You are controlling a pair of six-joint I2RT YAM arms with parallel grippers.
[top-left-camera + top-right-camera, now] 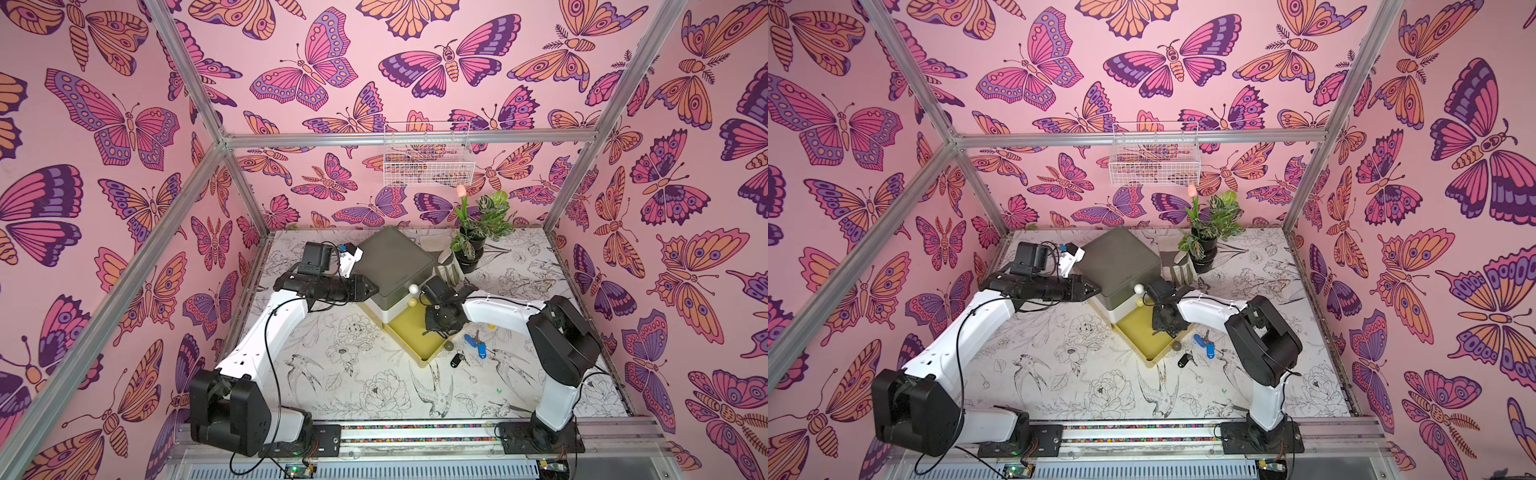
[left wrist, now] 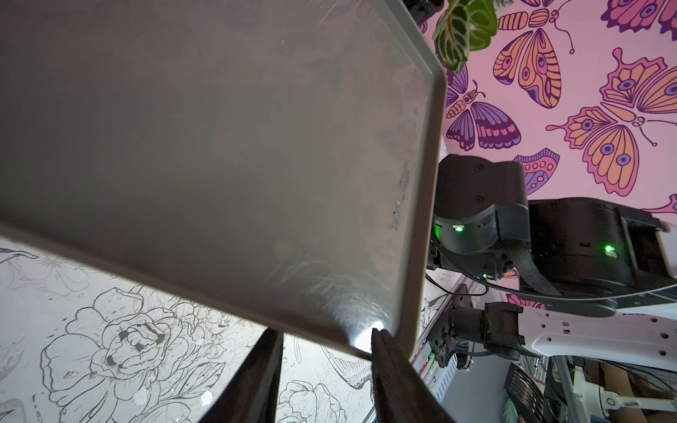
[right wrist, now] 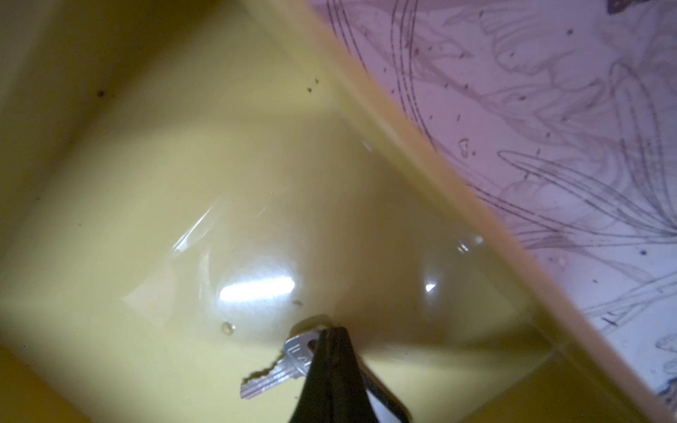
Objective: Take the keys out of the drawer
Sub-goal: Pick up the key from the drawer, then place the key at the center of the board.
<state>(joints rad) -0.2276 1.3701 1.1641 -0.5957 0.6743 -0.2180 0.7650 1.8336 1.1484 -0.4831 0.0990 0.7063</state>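
Pinching a silver key (image 3: 289,360) by its head, the right end effector (image 3: 331,335) sits clamped low inside the yellow drawer (image 3: 146,183) — a grip suited to lifting. The left end effector (image 2: 324,338), jaws apart, braces the grey cabinet (image 2: 219,128) at its corner, likely against sliding.

Two arms, white shells, black joints.
White link covers with small holes are noted on the left arm (image 1: 245,353) and right arm (image 1: 494,309); black housings at each joint, black cables (image 1: 270,345) looped alongside, green lights (image 2: 458,229) lit mid-right of the left wrist view, dark tapered fingers (image 3: 329,384) on the right gripper (image 3: 331,331).
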